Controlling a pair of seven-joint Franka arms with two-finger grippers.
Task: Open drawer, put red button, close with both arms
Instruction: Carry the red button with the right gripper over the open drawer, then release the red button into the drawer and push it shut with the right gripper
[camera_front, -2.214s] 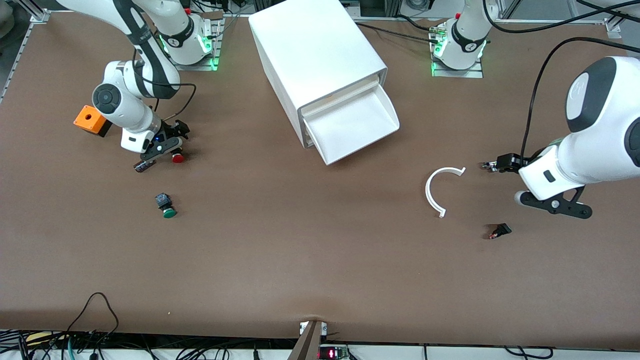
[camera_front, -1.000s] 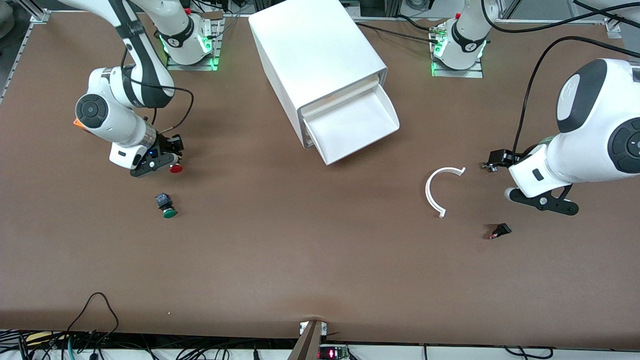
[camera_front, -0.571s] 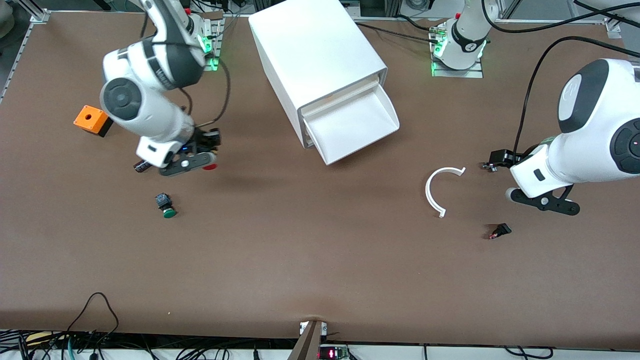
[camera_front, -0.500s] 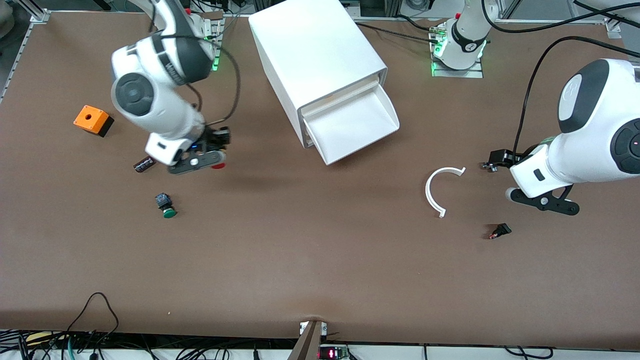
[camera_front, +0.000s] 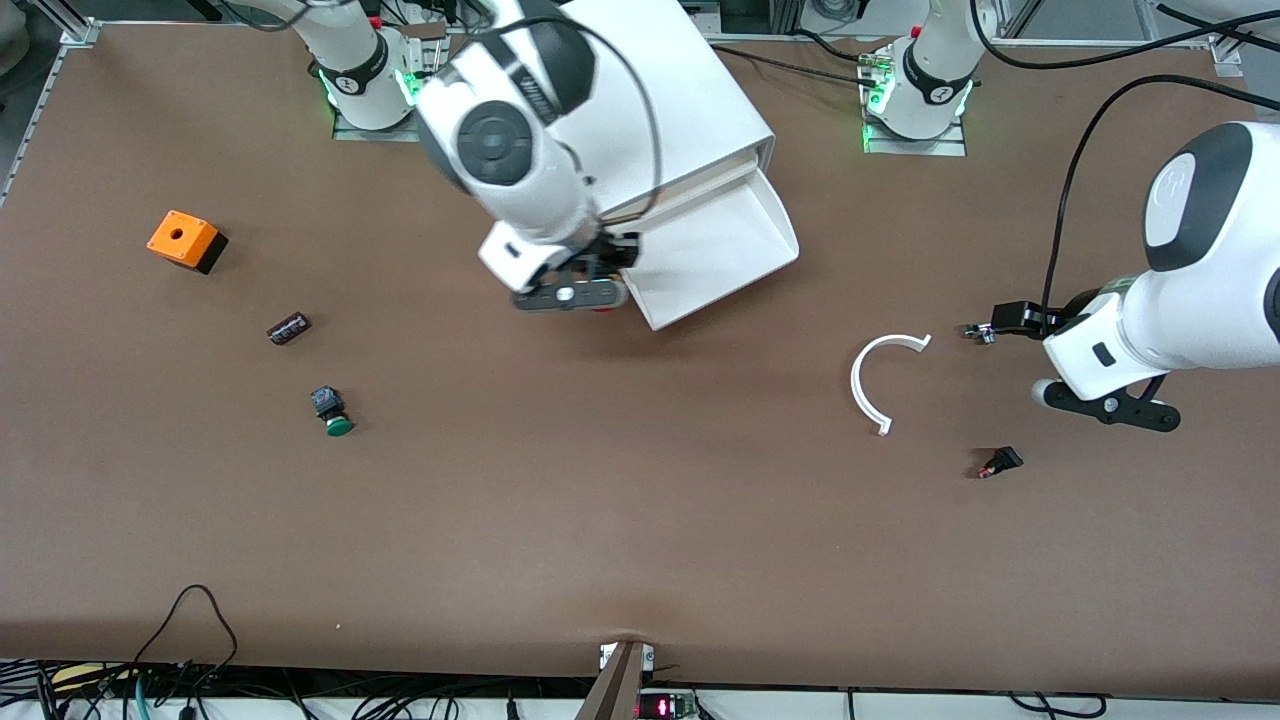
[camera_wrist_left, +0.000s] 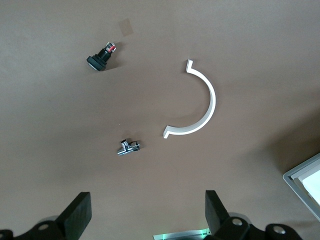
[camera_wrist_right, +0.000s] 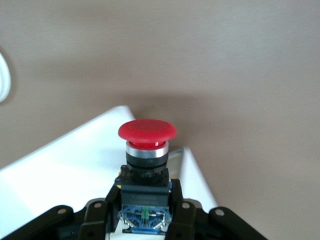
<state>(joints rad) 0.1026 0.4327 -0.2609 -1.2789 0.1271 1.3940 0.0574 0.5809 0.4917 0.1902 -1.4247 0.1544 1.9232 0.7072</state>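
The red button (camera_wrist_right: 147, 131), round red cap on a black blocky body, is up in the air with my right gripper (camera_wrist_right: 145, 200) shut on its body. In the front view my right gripper (camera_front: 568, 292) hangs over the front corner of the drawer (camera_front: 715, 245), at the right arm's end. This shallow white tray stands pulled out of the white cabinet (camera_front: 640, 90) and has nothing in it. My left gripper (camera_front: 1108, 407) waits open over bare table at the left arm's end. Nothing lies between its fingers (camera_wrist_left: 75, 216).
A white curved strip (camera_front: 872, 380) lies near my left gripper, with a small black switch (camera_front: 998, 462) and a small metal fitting (camera_wrist_left: 128, 146). Toward the right arm's end lie a green-capped button (camera_front: 333, 412), a dark cylinder (camera_front: 288, 327) and an orange box (camera_front: 185, 240).
My right gripper has lifted the red button off the table near the orange box and carried it across to the drawer's front corner. The left arm has shifted only slightly.
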